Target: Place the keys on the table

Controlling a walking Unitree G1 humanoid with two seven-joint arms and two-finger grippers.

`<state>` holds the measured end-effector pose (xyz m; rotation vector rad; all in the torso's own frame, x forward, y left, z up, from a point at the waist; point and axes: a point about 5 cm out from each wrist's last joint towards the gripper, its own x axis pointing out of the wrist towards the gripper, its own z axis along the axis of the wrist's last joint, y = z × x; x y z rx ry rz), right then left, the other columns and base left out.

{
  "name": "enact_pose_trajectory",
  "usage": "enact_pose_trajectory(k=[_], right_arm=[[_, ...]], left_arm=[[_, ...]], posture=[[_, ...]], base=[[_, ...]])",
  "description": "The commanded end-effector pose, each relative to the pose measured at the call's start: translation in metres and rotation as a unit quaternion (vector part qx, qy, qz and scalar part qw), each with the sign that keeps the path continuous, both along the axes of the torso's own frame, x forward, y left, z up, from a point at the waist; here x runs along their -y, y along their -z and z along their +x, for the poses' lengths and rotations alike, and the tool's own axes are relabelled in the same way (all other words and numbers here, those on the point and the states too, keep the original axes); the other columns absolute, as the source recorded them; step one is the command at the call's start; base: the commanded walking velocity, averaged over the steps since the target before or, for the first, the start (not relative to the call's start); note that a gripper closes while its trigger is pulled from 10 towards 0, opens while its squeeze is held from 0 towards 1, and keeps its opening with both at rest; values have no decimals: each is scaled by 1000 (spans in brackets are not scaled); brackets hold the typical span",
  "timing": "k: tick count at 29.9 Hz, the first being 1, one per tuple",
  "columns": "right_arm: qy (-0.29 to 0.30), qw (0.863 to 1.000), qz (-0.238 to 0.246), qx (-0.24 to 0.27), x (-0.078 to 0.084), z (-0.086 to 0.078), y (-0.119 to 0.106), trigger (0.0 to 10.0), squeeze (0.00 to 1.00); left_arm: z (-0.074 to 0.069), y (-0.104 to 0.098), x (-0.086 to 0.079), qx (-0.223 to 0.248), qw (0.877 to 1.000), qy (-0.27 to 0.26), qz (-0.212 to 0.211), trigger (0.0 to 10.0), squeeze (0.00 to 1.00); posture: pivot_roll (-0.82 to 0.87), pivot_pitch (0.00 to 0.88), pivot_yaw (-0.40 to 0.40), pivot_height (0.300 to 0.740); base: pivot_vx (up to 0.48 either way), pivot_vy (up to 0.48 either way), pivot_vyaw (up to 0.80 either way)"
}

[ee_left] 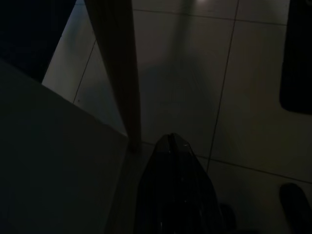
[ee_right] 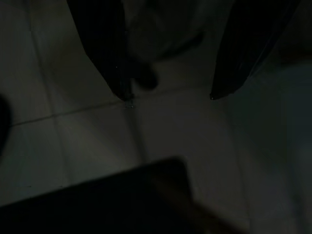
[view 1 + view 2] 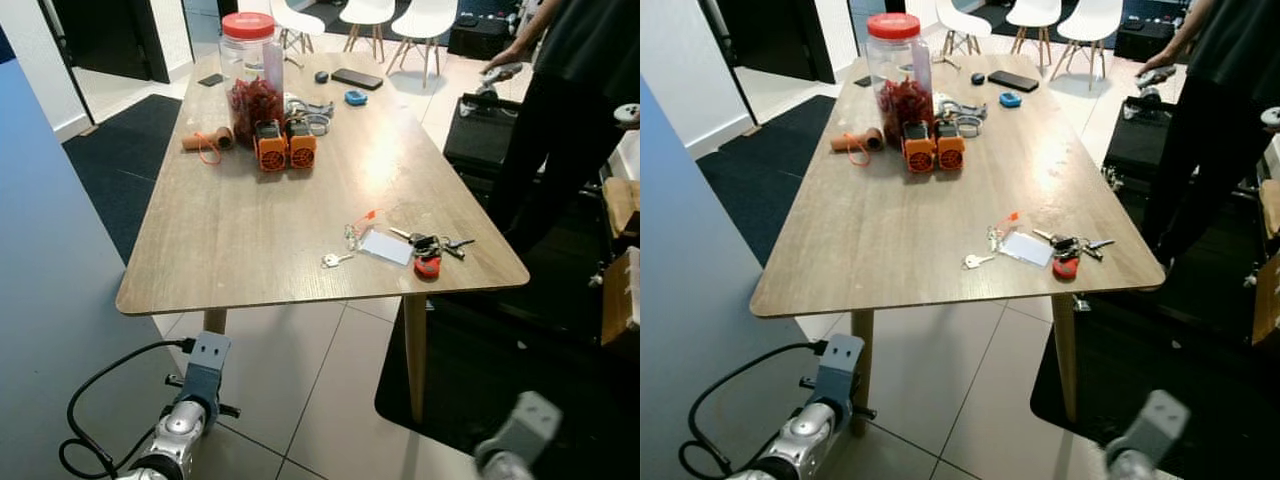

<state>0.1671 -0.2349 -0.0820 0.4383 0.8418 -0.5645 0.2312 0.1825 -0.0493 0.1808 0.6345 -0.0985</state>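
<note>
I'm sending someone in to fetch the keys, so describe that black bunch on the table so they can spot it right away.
On the long wooden table, go to the near right corner. Beside a white card lies the bunch of keys. It is the dark cluster with a red tag, unlike the single silver key lying further left.

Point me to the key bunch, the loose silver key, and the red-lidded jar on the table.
key bunch point(image 3: 432, 246), left eye view, on the dark keys above the red fob.
loose silver key point(image 3: 334, 260), left eye view, on its head and blade.
red-lidded jar point(image 3: 249, 62), left eye view, on the clear wall under the lid.
</note>
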Motion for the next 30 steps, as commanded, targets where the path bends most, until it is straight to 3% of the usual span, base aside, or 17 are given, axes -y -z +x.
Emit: enact_pose_trajectory(k=[1, 3, 5, 10, 19, 23, 25, 30], right_arm=[[-3, 1000, 3, 0, 1, -1, 0, 10000, 0], [-4, 1000, 5, 1, 0, -1, 0, 10000, 0], [-51, 999, -9, -1, -6, 0, 1, 10000, 0], [-97, 995, -22, 4, -11, 3, 0, 10000, 0], [-121, 992, -19, 35, -18, 10, -3, 10000, 0], [-191, 981, -22, 32, -32, 13, -2, 10000, 0], [-245, 969, -24, 27, -44, 12, 0, 10000, 0], [-270, 962, -18, 25, -52, 10, 2, 10000, 0]], left_arm=[[-2, 2, 0, -10, 1000, 4, 1, 10000, 0], [-2, 2, 0, -11, 1000, 4, 0, 10000, 0], [-3, 3, 0, -16, 1000, 8, 0, 10000, 0], [-4, 4, 0, -22, 1000, 12, 2, 10000, 0], [-7, 7, 2, -38, 999, 22, 8, 10000, 0], [-7, 8, 3, -41, 999, 28, 12, 10000, 0], [-8, 8, 3, -42, 999, 29, 14, 10000, 0], [-8, 8, 3, -42, 999, 29, 18, 10000, 0]], posture=[[53, 22, 0, 740], [53, 22, 0, 740], [52, 22, 1, 740], [51, 14, 2, 740], [49, 10, 0, 740], [51, 13, 0, 740], [55, 14, -4, 740], [59, 14, -7, 740]], base=[[0, 0, 0], [0, 0, 0], [0, 0, 0], [0, 0, 0], [0, 0, 0], [0, 0, 0], [0, 0, 0], [0, 0, 0]])
